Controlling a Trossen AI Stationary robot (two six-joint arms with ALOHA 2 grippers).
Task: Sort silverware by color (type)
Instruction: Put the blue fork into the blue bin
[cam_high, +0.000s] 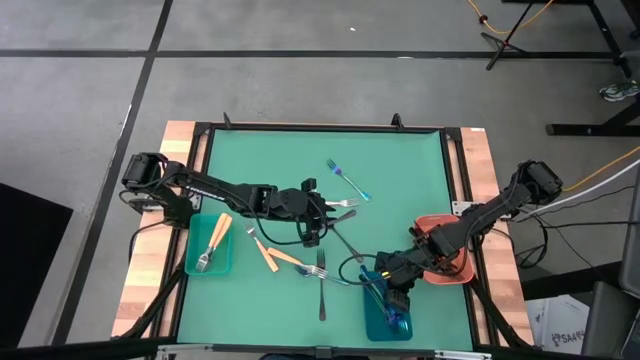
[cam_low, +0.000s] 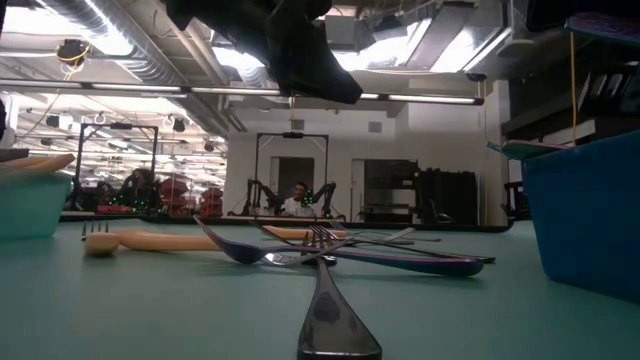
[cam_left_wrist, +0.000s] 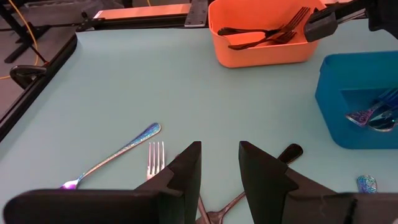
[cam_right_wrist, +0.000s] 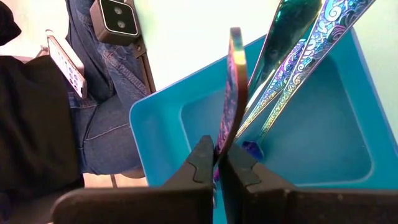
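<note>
Pincer work on the right: the right pincer is closed on an iridescent utensil, held steeply on end over the blue tray at the desk's near right, where three more lie lengthwise. The left pincer hangs empty, slightly parted, above crossed forks mid-desk. Black forks lie in the salmon tray.

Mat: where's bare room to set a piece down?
Free: the mat behind the left gripper, and the front-left corner beside the teal tray. Crowded: the loose silverware mid-table, and around the blue tray under the right gripper.
</note>
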